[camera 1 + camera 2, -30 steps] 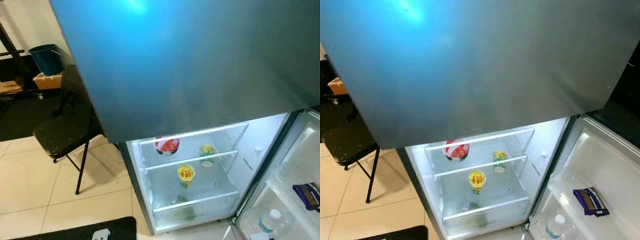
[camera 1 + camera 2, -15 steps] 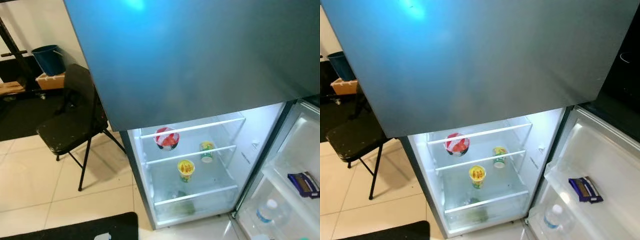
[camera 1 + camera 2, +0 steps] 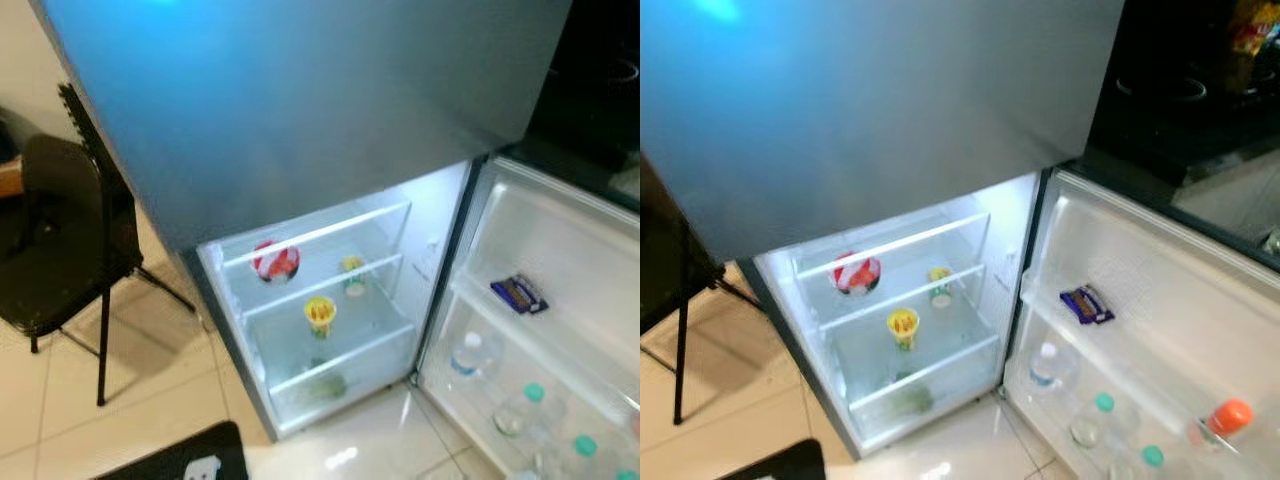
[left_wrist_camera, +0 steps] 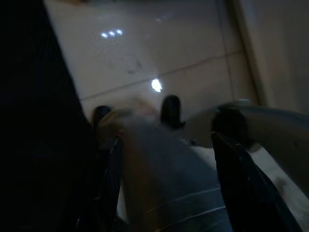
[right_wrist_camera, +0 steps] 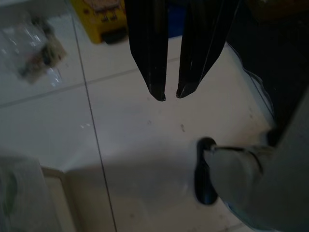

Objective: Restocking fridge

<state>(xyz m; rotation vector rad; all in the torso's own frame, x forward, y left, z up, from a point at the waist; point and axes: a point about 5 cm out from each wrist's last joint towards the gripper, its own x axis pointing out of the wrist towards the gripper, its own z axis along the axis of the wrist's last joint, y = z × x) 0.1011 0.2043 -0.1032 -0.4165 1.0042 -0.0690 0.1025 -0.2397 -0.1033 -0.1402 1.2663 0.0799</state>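
Observation:
The fridge (image 3: 300,90) stands before me with its grey upper door shut and its lower door (image 3: 1160,260) swung wide to the right. On the lit shelves are a red and white bowl (image 3: 274,261), a green and yellow cup (image 3: 352,275) and a yellow cup (image 3: 320,314). Something green (image 3: 325,385) lies in the bottom drawer. My left gripper (image 4: 167,141) hangs over the floor, open, with its fingers wide apart. My right gripper (image 5: 171,94) hangs above the tiles with its fingers nearly touching and nothing between them.
The door shelves hold a blue packet (image 3: 1086,303), a water bottle (image 3: 1044,365), green-capped bottles (image 3: 1095,415) and an orange-capped one (image 3: 1230,417). A black folding chair (image 3: 60,230) stands left of the fridge. A black mat (image 3: 190,460) lies on the tiles.
The camera has swung to the right, so the chair slides left and more of the door shelves show. Nothing inside the fridge has moved.

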